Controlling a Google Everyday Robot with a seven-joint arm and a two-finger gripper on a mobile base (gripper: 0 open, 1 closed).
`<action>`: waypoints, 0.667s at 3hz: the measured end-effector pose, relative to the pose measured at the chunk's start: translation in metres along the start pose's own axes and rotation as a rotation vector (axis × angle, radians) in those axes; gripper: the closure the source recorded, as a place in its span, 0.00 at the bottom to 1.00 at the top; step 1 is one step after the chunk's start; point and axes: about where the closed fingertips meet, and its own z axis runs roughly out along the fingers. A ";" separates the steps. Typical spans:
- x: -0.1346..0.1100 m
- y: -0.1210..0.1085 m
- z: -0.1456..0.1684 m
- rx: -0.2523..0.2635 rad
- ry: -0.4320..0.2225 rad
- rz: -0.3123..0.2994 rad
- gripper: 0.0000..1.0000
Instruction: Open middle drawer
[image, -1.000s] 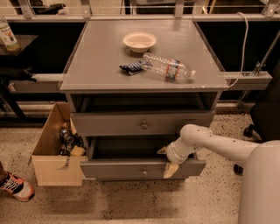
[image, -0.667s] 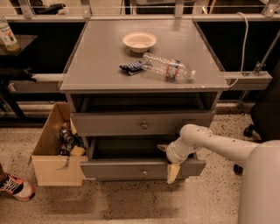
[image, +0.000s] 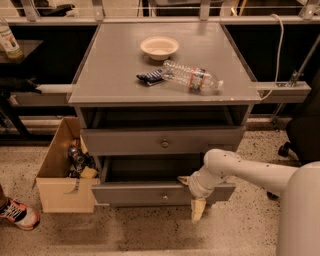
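The grey cabinet (image: 120, 75) shows two drawer fronts, each with a small round knob. The upper front (image: 130, 142) stands slightly out under the top. The lower one, the middle drawer (image: 135, 194), is pulled out, its dark inside showing behind the front and its knob (image: 164, 198) at centre. No third front shows beneath it. My gripper (image: 190, 194) is at the right part of this drawer's front, open. One beige finger (image: 183, 179) lies over the front's top edge and the other (image: 198, 209) hangs down in front of it. The white arm (image: 250, 172) reaches in from the right.
On the cabinet top lie a white bowl (image: 159, 47), a clear plastic bottle (image: 192, 77) and a dark snack packet (image: 151, 76). An open cardboard box (image: 62, 187) with items stands on the floor at the left. A sneaker (image: 17, 214) is at the far left and a chair base (image: 287, 147) at the right.
The outer finger has swung lower and a little to the right in front of the drawer. The drawer itself has not visibly moved.
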 end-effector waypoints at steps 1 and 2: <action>-0.015 0.020 0.009 -0.067 -0.019 -0.030 0.18; -0.017 0.020 0.005 -0.067 -0.019 -0.030 0.39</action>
